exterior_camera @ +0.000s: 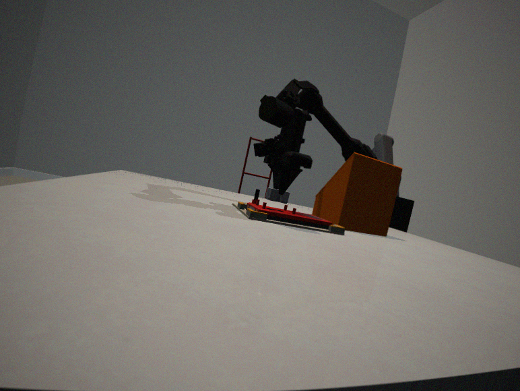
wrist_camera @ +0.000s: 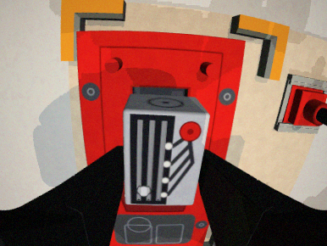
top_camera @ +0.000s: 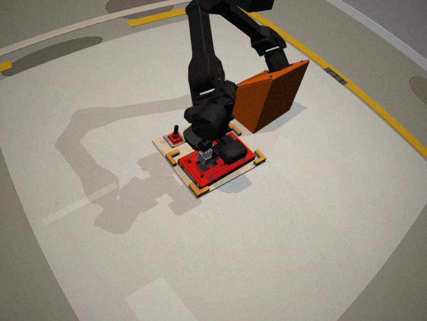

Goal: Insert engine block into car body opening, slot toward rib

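Note:
My gripper [top_camera: 208,151] [exterior_camera: 279,193] [wrist_camera: 162,156] is shut on the grey engine block [top_camera: 205,158] [exterior_camera: 273,194] [wrist_camera: 146,106]. The block's face with dark stripes and a red disc shows in the wrist view. It hangs a little above the red car body [top_camera: 220,173] [exterior_camera: 310,218] [wrist_camera: 90,51], over the opening [top_camera: 207,166] [wrist_camera: 161,91]. The opening's far edge shows past the block in the wrist view, and the rest is covered. The rib and the block's slot are hidden. The block looks square to the body in the wrist view.
Short red pegs [top_camera: 202,175] [wrist_camera: 206,69] stand on the body. Orange corner brackets [top_camera: 199,189] [wrist_camera: 94,6] surround it on the beige board [wrist_camera: 256,114]. A red part with a black stem [top_camera: 175,137] [exterior_camera: 256,197] [wrist_camera: 302,106] stands beside it. A tall orange box [top_camera: 253,103] [exterior_camera: 372,193] is close by.

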